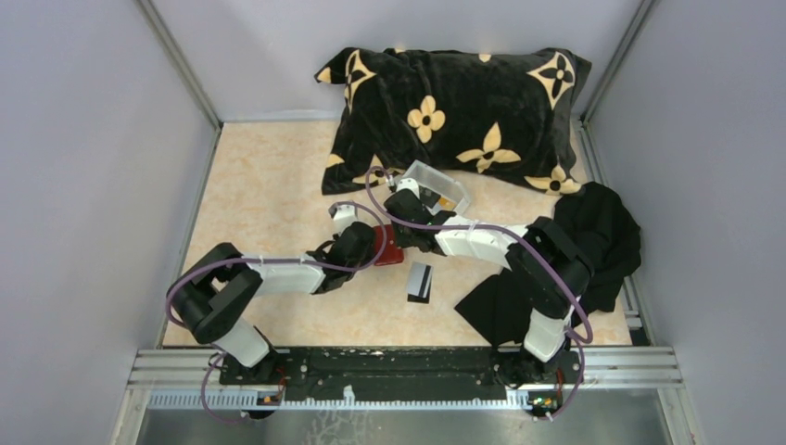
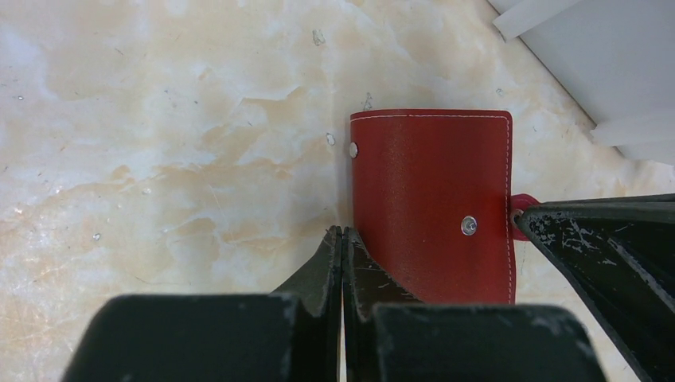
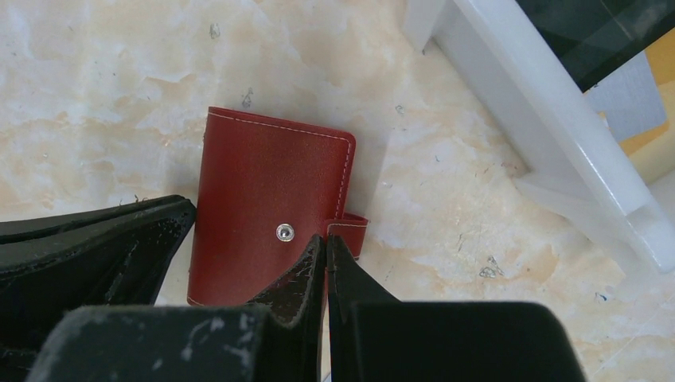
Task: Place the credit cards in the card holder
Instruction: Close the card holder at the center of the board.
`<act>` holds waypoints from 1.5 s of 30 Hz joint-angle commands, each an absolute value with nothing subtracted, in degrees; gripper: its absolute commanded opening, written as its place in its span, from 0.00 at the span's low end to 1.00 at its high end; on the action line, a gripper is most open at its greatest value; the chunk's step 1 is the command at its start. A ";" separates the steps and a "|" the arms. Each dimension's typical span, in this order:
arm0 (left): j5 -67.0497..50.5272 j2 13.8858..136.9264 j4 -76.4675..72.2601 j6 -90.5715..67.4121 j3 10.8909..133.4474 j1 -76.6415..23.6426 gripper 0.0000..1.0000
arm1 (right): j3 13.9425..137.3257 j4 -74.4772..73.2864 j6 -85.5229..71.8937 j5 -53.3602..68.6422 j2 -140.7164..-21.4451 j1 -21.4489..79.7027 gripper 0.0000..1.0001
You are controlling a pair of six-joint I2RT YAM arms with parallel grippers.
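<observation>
card holder [image 1: 392,254] lies closed on the bench [image 1: 269,185], mid-frame; left hand [image 2: 342,239] and right hand [image 3: 325,243], both pressed together, sit at its edges.

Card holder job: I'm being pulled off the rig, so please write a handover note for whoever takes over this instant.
Left pincer: shut, tips at one edge of the card holder; cannot tell if it actually grips.
Right pincer: shut, tips at the snap tab on the opposite edge; grip also unclear.
Things: holder lies flat and folded shut on the table between both pincers. The silver-grey card with a black stripe lies on the table nearby. Yellowish pieces, probably more cards, show in the white tray.
Done: no card loaded.
Left: open the holder, insert the cards.
</observation>
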State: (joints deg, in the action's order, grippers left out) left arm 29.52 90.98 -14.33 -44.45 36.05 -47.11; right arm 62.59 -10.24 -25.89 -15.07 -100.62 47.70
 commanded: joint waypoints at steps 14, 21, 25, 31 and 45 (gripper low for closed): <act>26.20 92.99 -20.61 -43.39 34.19 -46.76 0.00 | 68.69 -11.94 -23.87 -17.56 -103.34 50.77 0.00; 25.95 92.74 -21.39 -43.58 33.57 -46.59 0.00 | 68.27 -12.36 -23.40 -18.81 -101.56 50.77 0.00; 25.25 93.11 -21.96 -43.83 33.57 -46.54 0.00 | 68.47 -12.30 -23.43 -18.18 -102.40 50.84 0.00; 24.71 93.55 -22.32 -43.69 33.99 -46.58 0.00 | 68.85 -12.17 -23.40 -17.53 -102.99 50.83 0.00; 23.49 94.26 -22.82 -43.64 34.41 -46.50 0.00 | 70.13 -13.04 -23.07 -17.62 -104.48 51.89 0.00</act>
